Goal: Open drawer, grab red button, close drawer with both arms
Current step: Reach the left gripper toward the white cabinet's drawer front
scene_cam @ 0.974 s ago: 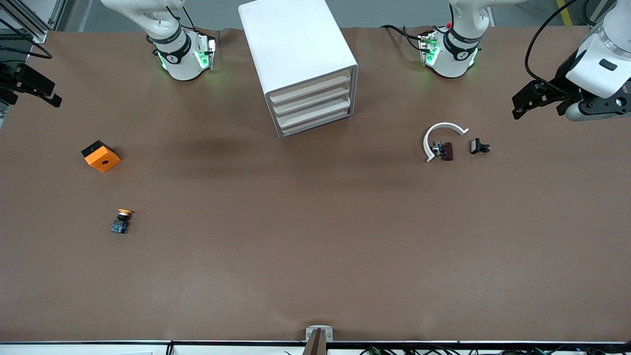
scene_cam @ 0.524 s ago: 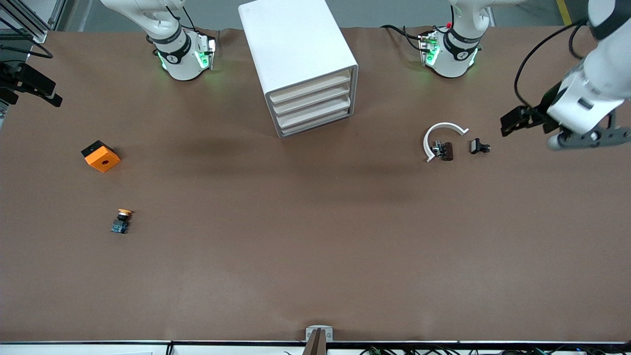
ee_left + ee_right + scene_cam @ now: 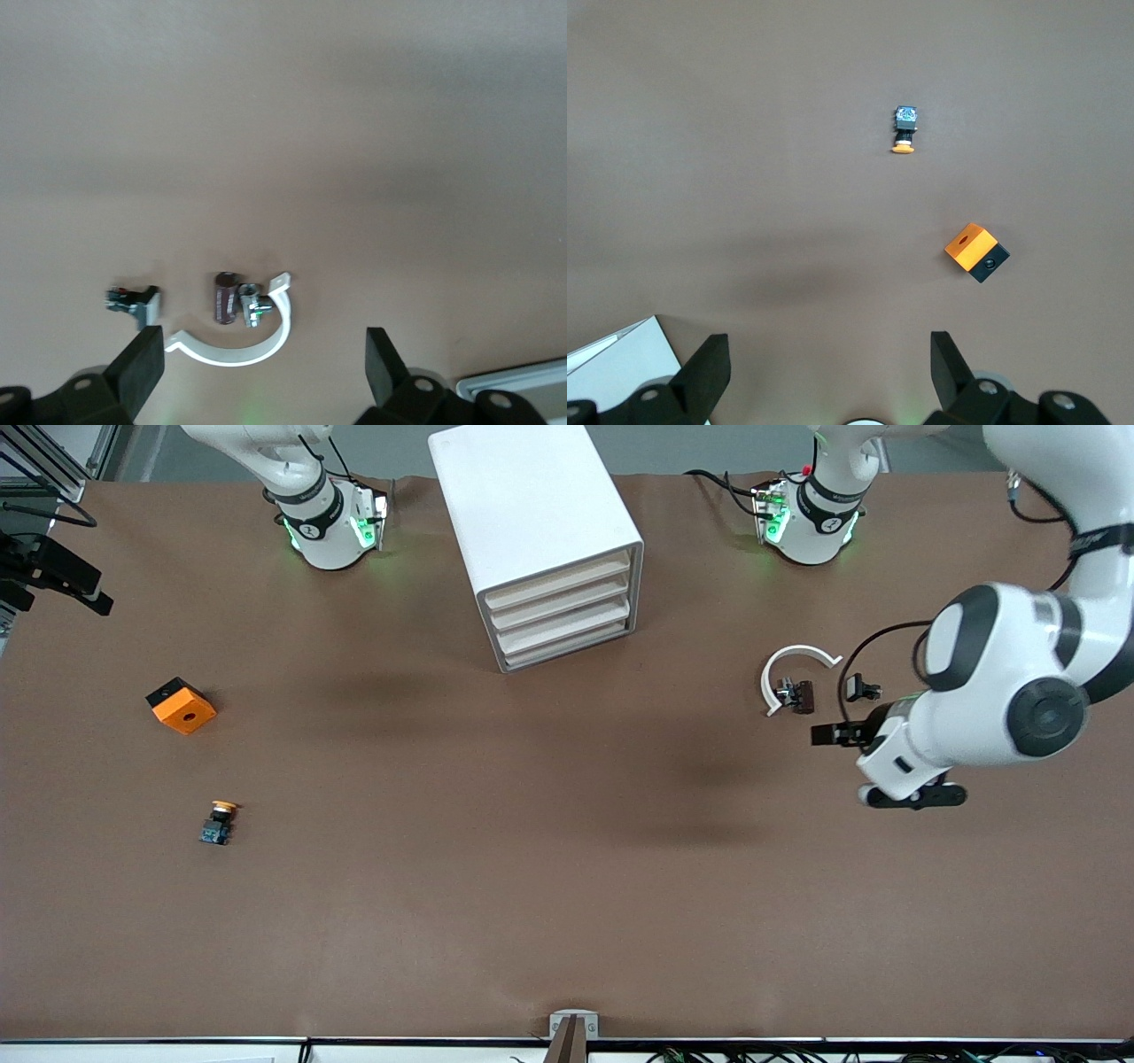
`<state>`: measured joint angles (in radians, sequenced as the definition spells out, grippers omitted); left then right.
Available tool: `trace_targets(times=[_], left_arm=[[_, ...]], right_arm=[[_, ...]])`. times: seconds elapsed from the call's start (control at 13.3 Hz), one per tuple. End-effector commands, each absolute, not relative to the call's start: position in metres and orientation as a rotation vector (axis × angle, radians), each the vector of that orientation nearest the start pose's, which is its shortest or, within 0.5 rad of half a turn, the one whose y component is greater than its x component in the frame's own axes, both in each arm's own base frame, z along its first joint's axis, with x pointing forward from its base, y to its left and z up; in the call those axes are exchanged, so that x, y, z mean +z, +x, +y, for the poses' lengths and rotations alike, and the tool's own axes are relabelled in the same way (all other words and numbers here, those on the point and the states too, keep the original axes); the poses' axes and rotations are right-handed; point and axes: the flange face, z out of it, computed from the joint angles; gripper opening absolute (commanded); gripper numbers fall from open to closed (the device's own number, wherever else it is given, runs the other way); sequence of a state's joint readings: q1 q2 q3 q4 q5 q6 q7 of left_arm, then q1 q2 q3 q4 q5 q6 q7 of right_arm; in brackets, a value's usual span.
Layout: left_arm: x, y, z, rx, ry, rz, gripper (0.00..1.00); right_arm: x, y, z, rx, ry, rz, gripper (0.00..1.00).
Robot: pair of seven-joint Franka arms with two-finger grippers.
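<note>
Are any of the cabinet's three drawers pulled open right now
No, in the front view all three cream drawer fronts sit flush in the white cabinet, none pulled out.

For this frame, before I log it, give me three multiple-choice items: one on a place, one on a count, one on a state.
1. What is the left end effector over?
A. bare table beside the white curved clip
B. the cabinet
C. the orange cube

2. How many drawer fronts does the cabinet show?
A. two
B. three
C. six

3. How do the drawers stand?
A. all pushed in
B. top one pulled out
C. bottom one removed

Answers:
1 A: the front view shows it above the brown table, just nearer the camera than the clip and the small dark parts.
2 B: three cream fronts are stacked.
3 A: every front sits flush with the cabinet.

The right end effector, open, is over the table near the cube; that arm waits.
</note>
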<state>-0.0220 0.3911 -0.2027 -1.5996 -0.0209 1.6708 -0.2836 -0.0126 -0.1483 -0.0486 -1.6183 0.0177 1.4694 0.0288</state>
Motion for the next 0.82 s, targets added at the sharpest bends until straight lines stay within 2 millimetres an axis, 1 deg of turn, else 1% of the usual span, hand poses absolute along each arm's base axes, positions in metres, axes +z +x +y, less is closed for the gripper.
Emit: trace_targets(times=[0.0,0.15,0.22,0.37,0.45,0.6,0.67,0.75], left_arm=[[0.366,0.62,-0.16,0.548,-3.077,-0.265,1.0],[0.336,0.611,-0.199,0.602,-3.002,-0.392,1.0],[0.32,0.607,-0.216,0.626,-2.955,-0.486,1.0],[0.296,0.595,-0.264,0.626,-2.832,-0.724,1.0],[0.281,0.59,-0.284,0.627,-2.756,-0.848,1.0],[0.257,0.578,-0.306,0.689,-2.621,-1.085,1.0],[0.253,0.57,-0.322,0.741,-2.581,-1.165,1.0],[0.251,0.565,-0.332,0.802,-2.537,-1.251,1.0]], right_arm=[[0.67,0.487,-0.031,0.006,-3.098,0.151,1.0],[0.669,0.486,-0.031,0.016,-3.095,0.153,1.0],[0.669,0.486,-0.03,0.018,-3.095,0.15,1.0],[0.668,0.485,-0.03,0.035,-3.094,0.169,1.0],[0.667,0.485,-0.029,0.043,-3.093,0.178,1.0],[0.668,0.485,-0.028,0.036,-3.096,0.162,1.0],[0.668,0.485,-0.027,0.033,-3.096,0.15,1.0],[0.669,0.486,-0.027,0.028,-3.105,0.133,1.0]])
